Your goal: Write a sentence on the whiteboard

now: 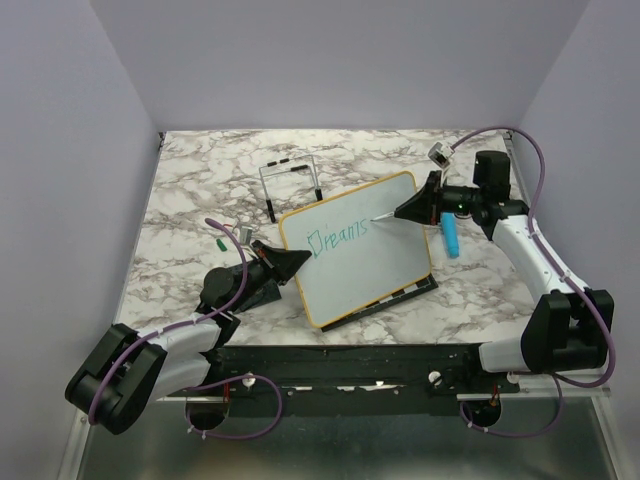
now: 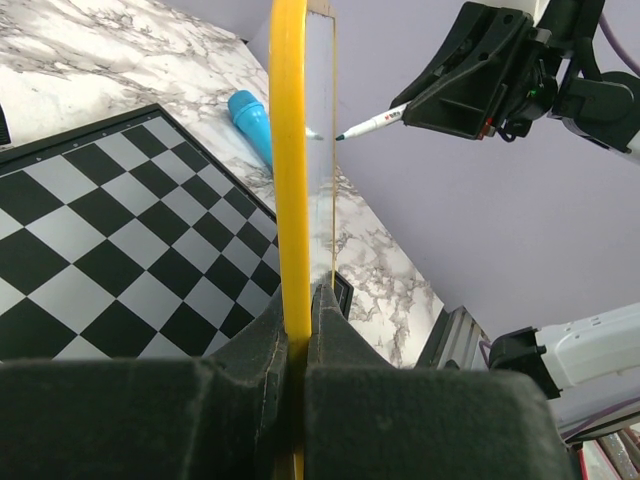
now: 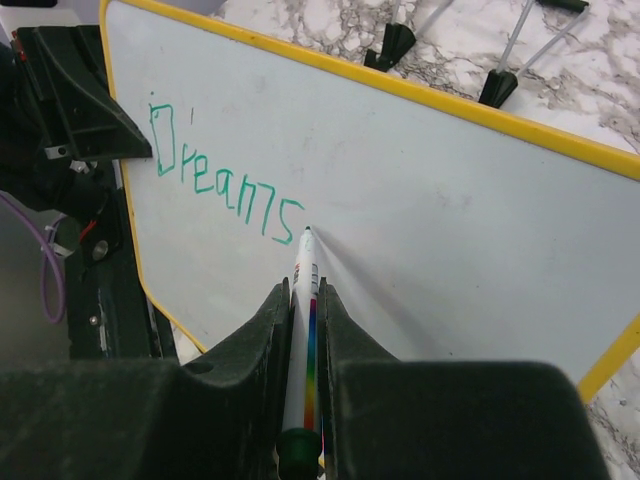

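Closest to the arms' bases, the left gripper (image 1: 288, 262) is pinching the left edge of the whiteboard (image 1: 365, 265). In the left wrist view its two black fingers (image 2: 250, 350) are pressing on the yellow frame, one on each side. The jaws are standing narrow, with only the rim between them.

The whiteboard is being held up above the middle of the marble table (image 1: 190, 190), turned a bit so its sides are slanting. A chessboard (image 1: 400, 295) is lying under it. From above, only the chessboard's checked near edge is peeking out.

The sentence (image 1: 340, 239) is showing just one word, "Dreams". It is in teal-green letters on the upper left part of the board.

The right gripper (image 1: 405, 210) is reaching in from the right side. Its fingers are squeezing a white marker (image 1: 383, 215) tight between them. In the right wrist view the marker's tip is pointing at the board just after the last letter. It is too hard to tell if the tip is touching.

A blue tube (image 1: 451, 238) is lying on the table just beside the board's right edge, under the right arm. A small green thing (image 1: 219, 243) is lying on the table near the left arm.

Farthest away, a black wire stand (image 1: 292, 185) is standing behind the board's far left corner
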`<control>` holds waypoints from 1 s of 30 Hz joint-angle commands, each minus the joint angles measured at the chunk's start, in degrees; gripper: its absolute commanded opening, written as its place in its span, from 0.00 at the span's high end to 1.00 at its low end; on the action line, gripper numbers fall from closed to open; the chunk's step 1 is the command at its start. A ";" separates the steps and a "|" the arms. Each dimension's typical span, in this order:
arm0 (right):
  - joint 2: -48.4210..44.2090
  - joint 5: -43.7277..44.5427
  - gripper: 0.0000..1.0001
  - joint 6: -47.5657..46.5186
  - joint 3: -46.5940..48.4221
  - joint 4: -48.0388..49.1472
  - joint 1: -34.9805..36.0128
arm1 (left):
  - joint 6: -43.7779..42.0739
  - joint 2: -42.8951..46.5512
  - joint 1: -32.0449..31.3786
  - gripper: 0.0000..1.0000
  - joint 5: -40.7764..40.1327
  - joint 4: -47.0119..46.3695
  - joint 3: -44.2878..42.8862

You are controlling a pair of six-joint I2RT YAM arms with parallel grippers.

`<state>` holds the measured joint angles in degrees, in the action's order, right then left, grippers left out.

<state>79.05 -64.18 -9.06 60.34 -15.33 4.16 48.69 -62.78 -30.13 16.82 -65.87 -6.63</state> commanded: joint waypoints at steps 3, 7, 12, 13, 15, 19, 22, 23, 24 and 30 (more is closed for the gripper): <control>-0.21 2.57 0.99 1.50 1.36 2.68 0.05 | -6.50 -0.23 -0.19 1.00 1.37 4.43 0.04; -0.38 3.98 0.99 1.76 1.45 2.76 -0.03 | -6.41 -0.23 -0.28 1.00 1.46 4.34 0.04; -0.12 4.51 0.99 2.29 1.63 3.03 -0.03 | -6.50 -0.15 -0.28 1.00 1.38 4.17 0.22; -0.12 4.51 0.99 2.47 1.71 3.11 -0.03 | -6.50 -0.32 -0.19 1.00 1.37 4.17 0.22; 0.23 4.85 0.99 2.64 1.89 3.12 -0.03 | -6.50 -0.32 -0.19 1.00 1.37 4.08 0.22; 0.67 4.94 0.99 2.47 1.80 2.94 -0.03 | -6.50 -0.23 -0.28 1.00 1.55 3.90 0.31; 0.41 4.86 0.99 1.86 1.28 2.33 -0.03 | -6.59 -0.15 -0.28 1.00 1.46 3.99 0.31; 0.15 4.86 1.00 1.33 1.10 2.06 -0.03 | -6.59 -0.23 -0.28 1.00 1.46 3.99 0.31; -0.03 4.94 0.99 1.15 0.93 1.54 -0.12 | -6.59 -0.23 -0.19 1.00 1.46 3.90 0.39; -0.56 4.68 0.99 -1.04 0.14 -1.27 -0.65 | -6.67 0.12 -0.28 1.00 1.37 4.17 0.39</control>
<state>79.07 -60.88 -7.57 60.60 -13.93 4.12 48.69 -62.78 -30.13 16.82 -65.80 -6.63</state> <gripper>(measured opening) 0.200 0.074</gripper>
